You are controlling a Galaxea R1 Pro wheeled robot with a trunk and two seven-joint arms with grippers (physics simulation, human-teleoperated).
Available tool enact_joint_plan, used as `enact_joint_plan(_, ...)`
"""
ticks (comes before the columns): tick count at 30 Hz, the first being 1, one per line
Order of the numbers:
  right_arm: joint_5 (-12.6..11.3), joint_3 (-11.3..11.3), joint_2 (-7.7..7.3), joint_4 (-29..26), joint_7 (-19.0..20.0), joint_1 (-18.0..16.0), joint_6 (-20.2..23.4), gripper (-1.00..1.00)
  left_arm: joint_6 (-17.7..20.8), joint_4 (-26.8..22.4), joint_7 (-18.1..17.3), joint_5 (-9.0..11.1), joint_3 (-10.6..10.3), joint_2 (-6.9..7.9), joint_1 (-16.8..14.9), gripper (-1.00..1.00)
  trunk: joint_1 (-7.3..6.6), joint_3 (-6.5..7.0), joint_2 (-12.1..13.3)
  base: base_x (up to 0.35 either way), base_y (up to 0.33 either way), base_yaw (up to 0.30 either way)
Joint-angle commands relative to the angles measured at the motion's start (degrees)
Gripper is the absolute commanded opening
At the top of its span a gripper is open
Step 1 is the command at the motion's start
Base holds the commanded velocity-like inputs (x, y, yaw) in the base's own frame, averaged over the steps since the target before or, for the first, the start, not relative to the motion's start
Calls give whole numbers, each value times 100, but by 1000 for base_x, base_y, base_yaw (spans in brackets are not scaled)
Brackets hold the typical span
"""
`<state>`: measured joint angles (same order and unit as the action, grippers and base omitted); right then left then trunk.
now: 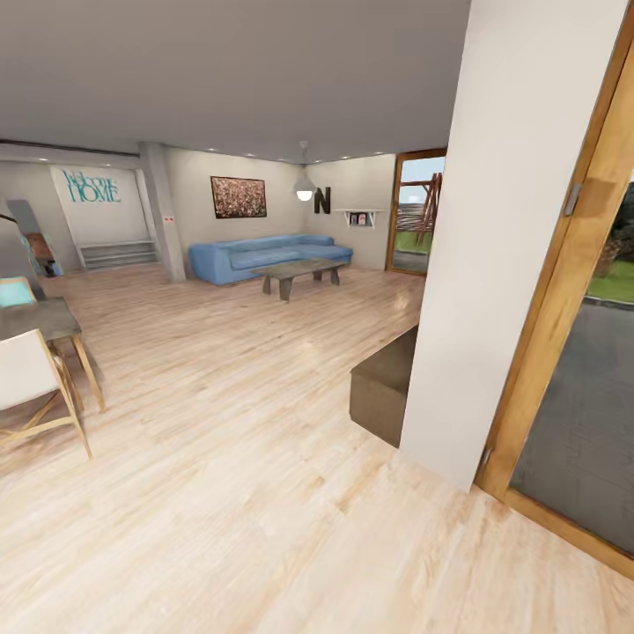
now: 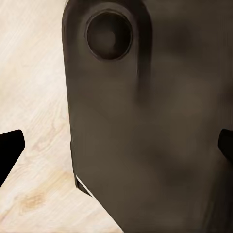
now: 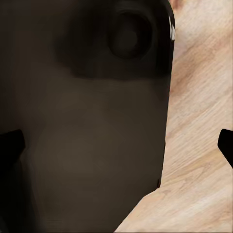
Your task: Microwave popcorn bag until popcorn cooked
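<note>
Head view: a living room with a light wood floor (image 1: 220, 493), a blue sofa (image 1: 269, 255), a low coffee table (image 1: 299, 275) and a glass door (image 1: 577, 414) beside a white pillar (image 1: 511, 238).

Left wrist view: the left pincer (image 2: 119, 145) spread wide, holding nothing, over a dark robot part (image 2: 150, 136).

Right wrist view: the right pincer (image 3: 119, 145) likewise wide and unladen.

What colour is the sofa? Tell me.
Blue; the sofa shows best in the head view.
</note>
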<state>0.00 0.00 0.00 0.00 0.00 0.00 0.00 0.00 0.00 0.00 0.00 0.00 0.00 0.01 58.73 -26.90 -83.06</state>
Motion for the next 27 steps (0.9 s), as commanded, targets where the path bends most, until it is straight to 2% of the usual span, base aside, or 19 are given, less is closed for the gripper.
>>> enact_joint_plan(1, 0, 0, 0, 0, 0, 0, 0, 100, 0, 0, 0, 0, 0, 0, -1, 100, 0, -3, -2, 0, 0, 0)
enact_joint_plan(5, -55, -30, -18, 25, -9, -9, -9, 100, -9, 5, -9, 18, 70, -26, -9, 100, 0, -3, -2, 0, 0, 0)
enact_joint_plan(12, 16, 52, -26, 17, -9, -3, -150, 100, -147, -223, -17, 232, 124, -35, -9, 100, 0, -3, -2, 0, 0, 32)
enact_joint_plan(23, -54, -6, -18, 18, -9, -1, -358, 100, -149, -264, -18, 246, 126, -35, -9, 100, 0, -3, -2, 0, 0, 263)
enact_joint_plan(24, -53, 1, -18, 18, -9, -2, -699, 100, -149, -264, -18, 246, 124, -35, -9, 100, 0, -3, -2, 0, 0, 276)
enact_joint_plan(27, -60, -1, -18, 18, -9, -3, -725, 100, -149, -264, -18, 249, 131, -35, -9, 100, 0, -3, -2, 0, 0, 276)
